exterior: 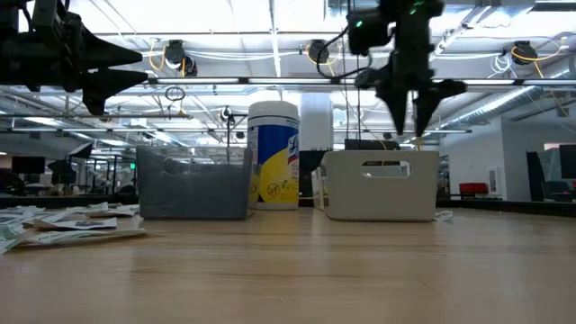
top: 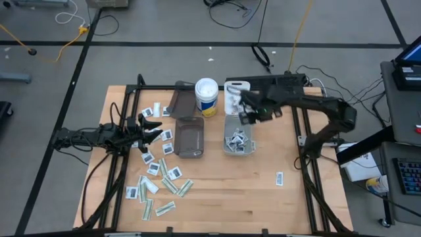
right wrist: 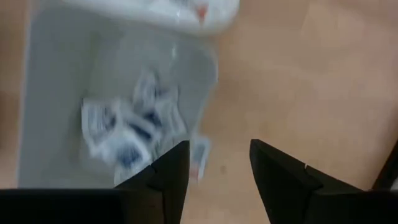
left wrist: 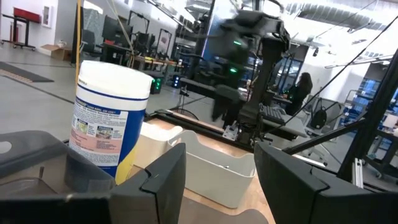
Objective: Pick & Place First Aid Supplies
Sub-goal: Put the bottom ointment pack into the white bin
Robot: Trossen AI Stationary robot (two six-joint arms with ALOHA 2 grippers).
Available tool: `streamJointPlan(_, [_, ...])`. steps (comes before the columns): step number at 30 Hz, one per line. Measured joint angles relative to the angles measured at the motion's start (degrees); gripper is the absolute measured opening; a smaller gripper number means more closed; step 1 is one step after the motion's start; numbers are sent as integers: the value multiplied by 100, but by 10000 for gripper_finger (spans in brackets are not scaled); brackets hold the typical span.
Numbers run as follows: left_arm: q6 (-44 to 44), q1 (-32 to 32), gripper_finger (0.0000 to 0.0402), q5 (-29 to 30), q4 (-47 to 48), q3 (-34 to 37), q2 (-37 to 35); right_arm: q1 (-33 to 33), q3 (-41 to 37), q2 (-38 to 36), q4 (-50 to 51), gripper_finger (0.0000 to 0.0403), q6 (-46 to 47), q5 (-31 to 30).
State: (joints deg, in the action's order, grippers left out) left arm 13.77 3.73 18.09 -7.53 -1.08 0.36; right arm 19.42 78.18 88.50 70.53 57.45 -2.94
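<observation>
Right gripper (top: 248, 113) above clear bin (top: 238, 135) of white packets (right wrist: 127, 134), fingers apart, empty, left gripper (top: 152, 127) at nine o'clock over loose packets (top: 158, 186), fingers apart, empty.

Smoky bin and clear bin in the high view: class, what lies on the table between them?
Nothing: the high view shows bare wood between the smoky bin and the clear bin. The wipes canister stands behind that gap, not in it.

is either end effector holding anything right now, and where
Nothing is held. The left end effector is open and empty; the right end effector is open above the clear bin.
</observation>
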Motion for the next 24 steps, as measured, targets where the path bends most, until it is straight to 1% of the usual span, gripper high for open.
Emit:
streamJointPlan(6, [-1, 0, 196, 0, 0, 0, 1, -1239, -798, -760, 5, 162, 1314, -1])
streamJointPlan(11, [-1, 0, 196, 0, 1, 0, 0, -2358, -1282, -1149, 66, 162, 2561, 5])
streamJointPlan(18, [-1, 0, 196, 0, 1, 0, 1, -3786, -1461, -1214, 396, 162, 4072, 58])
streamJointPlan(24, [-1, 0, 196, 0, 2, 0, 0, -4590, -1461, -1214, 461, 162, 5092, 319])
